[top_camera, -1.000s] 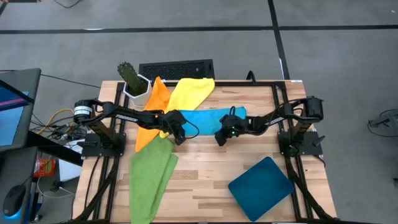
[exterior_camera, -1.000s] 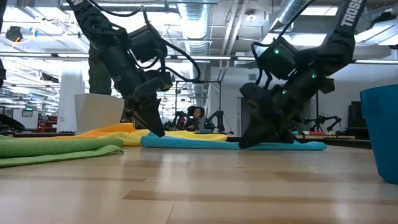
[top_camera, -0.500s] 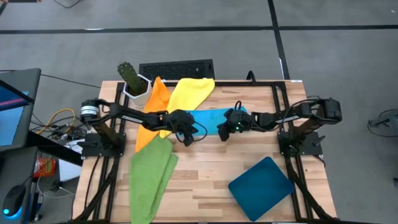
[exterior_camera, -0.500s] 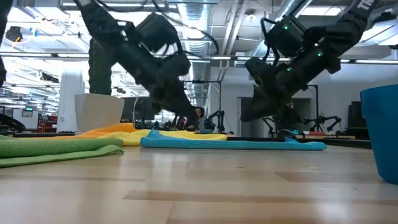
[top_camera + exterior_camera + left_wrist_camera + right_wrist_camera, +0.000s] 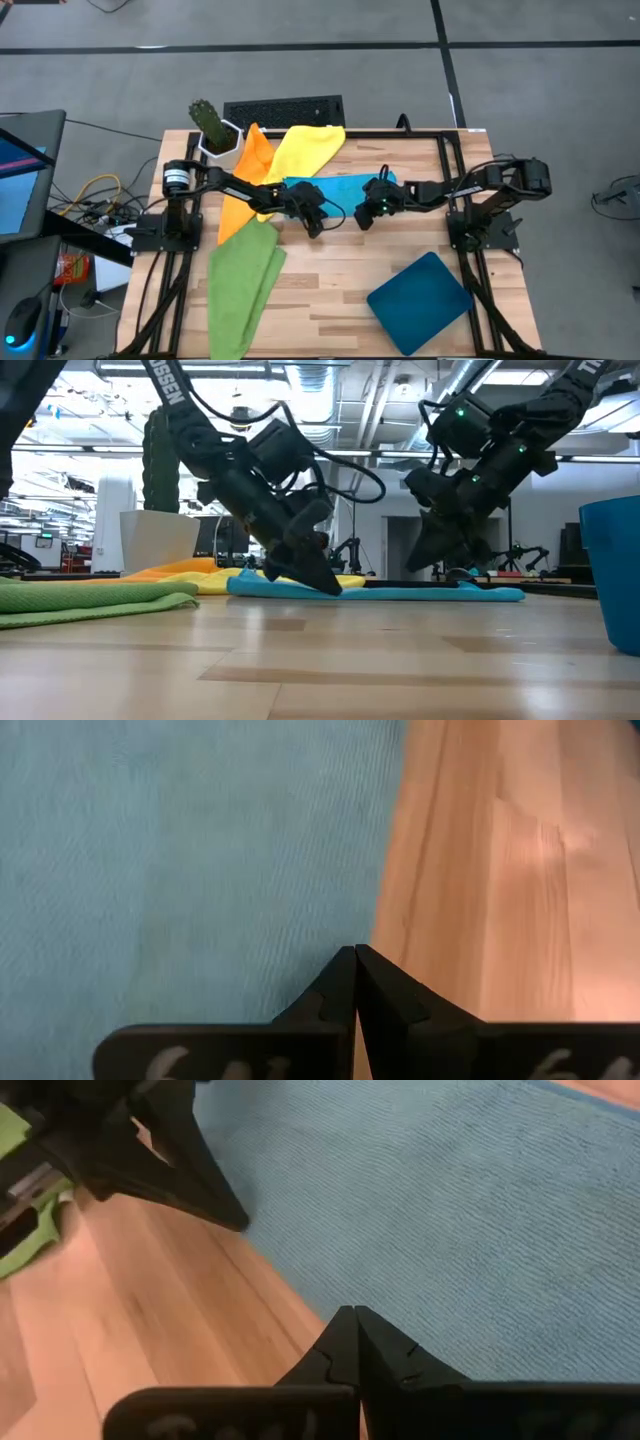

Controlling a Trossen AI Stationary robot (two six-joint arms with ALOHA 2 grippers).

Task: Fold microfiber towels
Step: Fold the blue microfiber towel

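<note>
The left gripper has slid inward along the near edge of the soft light blue microfiber towel (image 5: 338,189), lying flat mid-table toward the far edge. The left gripper (image 5: 316,226) and right gripper (image 5: 365,216) hover there, fingers pressed shut, holding nothing. Neither has the hem, so folding likely needs a fresh pinch.

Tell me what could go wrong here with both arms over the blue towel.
The left gripper sits shut at the light blue towel's near edge with no cloth visible between its fingers, so a lift might come up empty. The right gripper is shut too. Both work close together, so they might collide.
</note>
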